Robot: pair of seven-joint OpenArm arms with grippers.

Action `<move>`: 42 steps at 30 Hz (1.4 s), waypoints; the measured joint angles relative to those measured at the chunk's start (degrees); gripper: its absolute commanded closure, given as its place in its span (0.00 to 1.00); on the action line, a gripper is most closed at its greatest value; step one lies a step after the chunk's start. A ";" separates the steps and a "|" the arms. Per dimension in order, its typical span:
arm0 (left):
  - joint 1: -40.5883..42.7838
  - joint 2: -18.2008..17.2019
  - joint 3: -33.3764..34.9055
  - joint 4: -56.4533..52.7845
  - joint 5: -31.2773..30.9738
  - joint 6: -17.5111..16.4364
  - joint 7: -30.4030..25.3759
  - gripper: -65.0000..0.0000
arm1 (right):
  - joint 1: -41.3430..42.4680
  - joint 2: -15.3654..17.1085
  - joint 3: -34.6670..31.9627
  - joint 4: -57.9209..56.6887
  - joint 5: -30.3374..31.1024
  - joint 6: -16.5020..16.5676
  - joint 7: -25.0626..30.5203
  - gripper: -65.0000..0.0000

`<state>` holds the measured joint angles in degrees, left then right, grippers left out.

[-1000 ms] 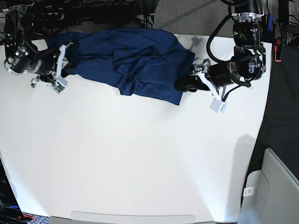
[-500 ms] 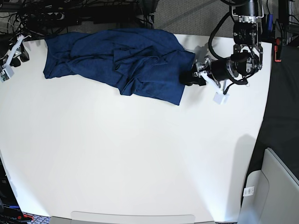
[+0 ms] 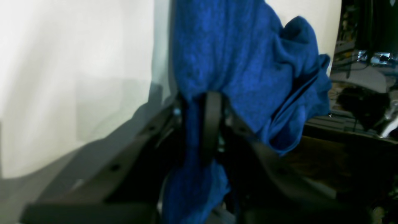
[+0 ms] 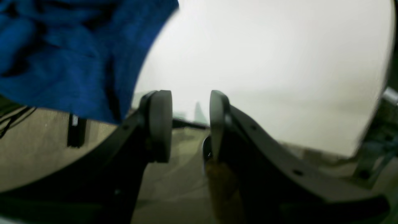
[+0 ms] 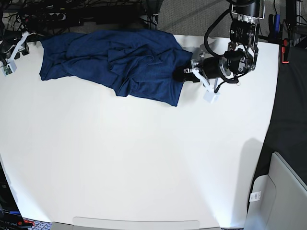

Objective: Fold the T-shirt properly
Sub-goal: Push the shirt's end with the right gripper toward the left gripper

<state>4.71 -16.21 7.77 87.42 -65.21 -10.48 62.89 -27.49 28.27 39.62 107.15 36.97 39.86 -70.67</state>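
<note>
**Left gripper has the shirt's edge; right arm is moving, clear of it**

Your T-shirt (image 5: 115, 62) lies crumpled along the far edge of the white table (image 5: 144, 163), bunched into ridges rather than spread flat, with one end near the table's far corner on the right-arm side and the other end under your left gripper (image 5: 184, 75). Nothing about it is folded yet, so judge this as the very start: the cloth needs to be opened out before any fold makes sense.

Look at the left wrist view: the jaws are drawn narrow with blue knit pinched between them, and fabric spills both above and below the fingers (image 3: 211, 124). That grip sits at the shirt's edge, which is probably why it was chosen, since an edge gives you a line to pull and flatten from. The picture is soft, so you cannot be sure how many layers are caught; a thick bunch would drag the whole heap instead of unrolling it.

Your right gripper (image 4: 190, 124) is off the far corner of the table, its pads partly apart with nothing between them. The shirt's other end shows at the top left of its wrist view, near but not touching. In the base view only a bit of that arm (image 5: 13, 52) peeks in at the edge, out of the way of the left arm's pull.
</note>
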 measured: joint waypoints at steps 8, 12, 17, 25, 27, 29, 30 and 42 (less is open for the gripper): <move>-3.32 0.00 -6.95 -1.44 0.44 0.50 -0.39 1.00 | 3.67 -3.02 0.00 -6.78 -0.20 -0.13 0.00 0.50; -5.25 -0.50 -8.07 -1.68 1.33 1.03 -0.15 1.00 | 3.93 -4.87 0.02 -6.80 0.09 -0.15 -0.17 0.44; -5.95 -0.15 -8.04 -1.62 0.59 0.70 -0.20 1.00 | 5.81 -6.58 0.00 -6.88 8.04 -0.13 0.22 0.44; -5.46 0.20 -7.82 -1.66 0.72 0.63 -0.20 1.00 | 7.85 -12.48 0.02 -7.13 10.34 -0.13 -5.01 0.44; -5.53 0.33 -7.85 -1.66 0.66 0.63 -0.26 1.00 | 8.15 -14.14 0.17 -7.10 11.28 -0.13 -5.14 0.44; -5.51 0.31 -7.85 -1.66 0.72 0.68 -0.17 1.00 | 8.22 -15.19 0.17 -7.02 11.93 0.00 -4.70 0.44; -5.49 0.31 -7.82 -1.66 0.70 0.66 -0.20 1.00 | 8.52 -15.34 0.22 -7.02 11.89 0.04 -5.05 0.44; -5.20 0.33 -7.82 -1.66 0.70 0.66 -0.20 1.00 | 10.75 -17.40 0.39 -12.09 18.99 0.31 -3.89 0.44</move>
<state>-0.49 -15.88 -0.05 85.76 -64.51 -9.82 62.70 -16.73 10.87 40.01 95.07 55.96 40.16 -74.56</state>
